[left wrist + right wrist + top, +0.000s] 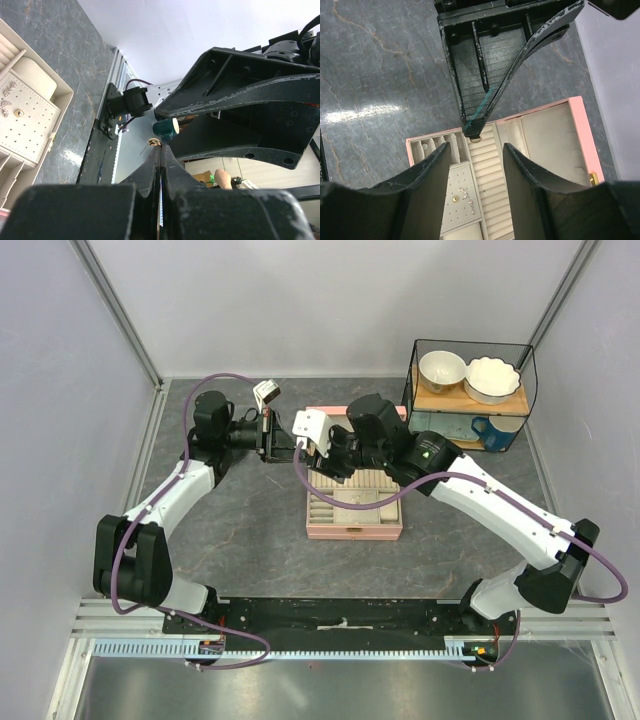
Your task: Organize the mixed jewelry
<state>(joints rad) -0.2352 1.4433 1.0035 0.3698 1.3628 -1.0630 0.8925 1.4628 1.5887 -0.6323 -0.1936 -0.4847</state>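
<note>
Gold glints at the tip of the left claw (160, 150), clamped shut on one speck-sized gold piece (156, 143) high above the pink box (580, 135). The right claw (476, 148) stands open astride that tip, and more mixed jewelry (463, 192) sits on the box's perforated pad. With the claws this close, a bump or mistimed release could flick the speck into a slot; the only free room is over the grey surface (370, 75) beyond the rim.
</note>
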